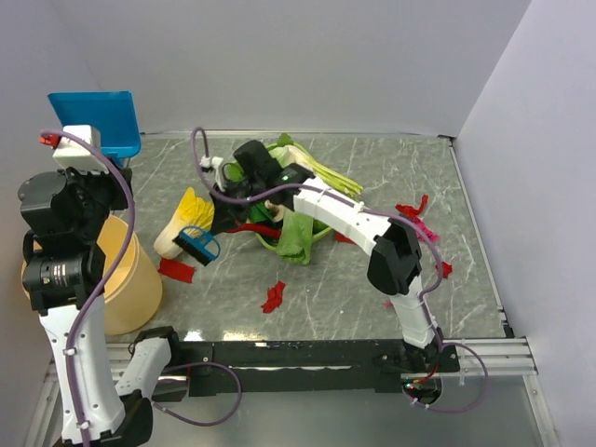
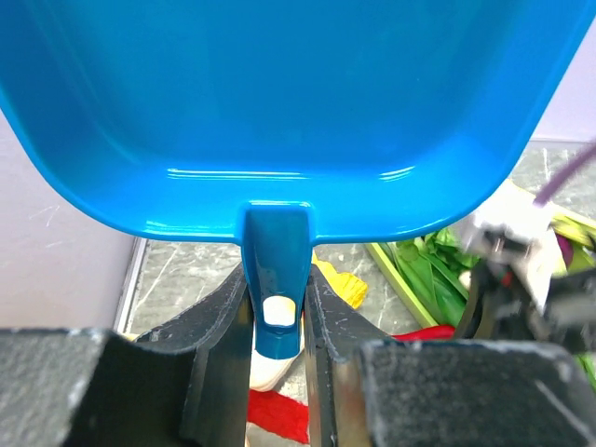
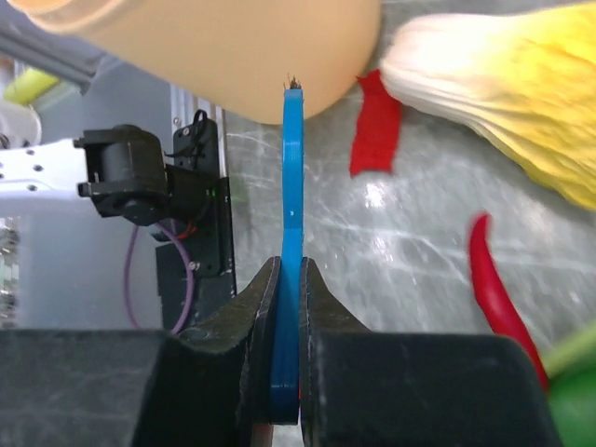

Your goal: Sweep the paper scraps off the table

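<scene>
Red paper scraps lie on the grey-green marble table (image 1: 372, 298): a strip by the bucket (image 1: 176, 269), one at front centre (image 1: 274, 296), and red and pink pieces at right (image 1: 411, 209), (image 1: 443, 268). My left gripper (image 1: 91, 149) is raised at far left, shut on the handle (image 2: 277, 298) of the blue dustpan (image 1: 98, 121), which fills the left wrist view (image 2: 279, 102). My right gripper (image 1: 210, 227) reaches across to left of centre, shut on a small blue brush (image 1: 198, 245), seen edge-on in the right wrist view (image 3: 293, 205). The strip (image 3: 375, 130) lies just to the front left of it.
A round tan bucket (image 1: 126, 270) stands at front left under the left arm. A yellow-and-white toy vegetable (image 1: 186, 219) lies by the brush. A green bowl of leafy greens (image 1: 296, 233) and a red chili (image 1: 258, 230) sit mid-table. White walls edge the table.
</scene>
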You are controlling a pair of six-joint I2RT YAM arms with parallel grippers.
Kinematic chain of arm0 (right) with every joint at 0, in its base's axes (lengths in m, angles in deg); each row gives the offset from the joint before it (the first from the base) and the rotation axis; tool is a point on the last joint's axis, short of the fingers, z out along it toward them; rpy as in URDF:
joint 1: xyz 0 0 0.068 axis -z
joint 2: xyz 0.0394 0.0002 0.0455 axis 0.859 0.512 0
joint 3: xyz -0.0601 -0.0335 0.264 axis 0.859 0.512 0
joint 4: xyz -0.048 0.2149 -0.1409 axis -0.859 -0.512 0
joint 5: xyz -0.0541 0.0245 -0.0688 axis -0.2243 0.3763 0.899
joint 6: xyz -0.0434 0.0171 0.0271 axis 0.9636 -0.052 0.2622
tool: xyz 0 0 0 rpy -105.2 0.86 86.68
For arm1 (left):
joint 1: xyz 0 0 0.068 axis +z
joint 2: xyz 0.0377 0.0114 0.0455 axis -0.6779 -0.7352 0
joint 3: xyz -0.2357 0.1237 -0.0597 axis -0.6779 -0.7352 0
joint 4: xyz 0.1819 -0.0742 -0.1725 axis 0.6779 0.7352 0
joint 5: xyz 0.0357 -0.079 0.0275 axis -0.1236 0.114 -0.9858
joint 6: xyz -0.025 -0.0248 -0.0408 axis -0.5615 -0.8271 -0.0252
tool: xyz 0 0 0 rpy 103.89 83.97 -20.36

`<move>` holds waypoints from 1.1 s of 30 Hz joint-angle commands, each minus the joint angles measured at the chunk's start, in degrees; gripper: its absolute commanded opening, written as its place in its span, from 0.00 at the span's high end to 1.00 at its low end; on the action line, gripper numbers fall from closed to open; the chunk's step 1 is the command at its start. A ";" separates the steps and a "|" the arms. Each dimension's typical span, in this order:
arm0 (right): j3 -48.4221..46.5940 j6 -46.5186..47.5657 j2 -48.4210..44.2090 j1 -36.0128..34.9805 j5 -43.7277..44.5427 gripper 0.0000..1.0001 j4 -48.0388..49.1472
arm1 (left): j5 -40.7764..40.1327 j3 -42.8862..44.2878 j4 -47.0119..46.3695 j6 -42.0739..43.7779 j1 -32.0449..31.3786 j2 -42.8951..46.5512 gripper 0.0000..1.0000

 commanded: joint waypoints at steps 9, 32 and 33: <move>2.39 4.45 6.86 -5.63 8.12 1.00 21.33 | 9.40 2.71 1.63 -0.23 4.83 0.63 0.99; 7.04 8.39 9.95 -7.83 12.08 1.00 23.28 | 9.04 -0.36 2.16 1.89 0.17 1.51 0.99; 7.75 9.36 9.33 -7.74 12.17 1.00 22.93 | 9.22 -0.19 2.25 1.89 0.17 1.51 0.99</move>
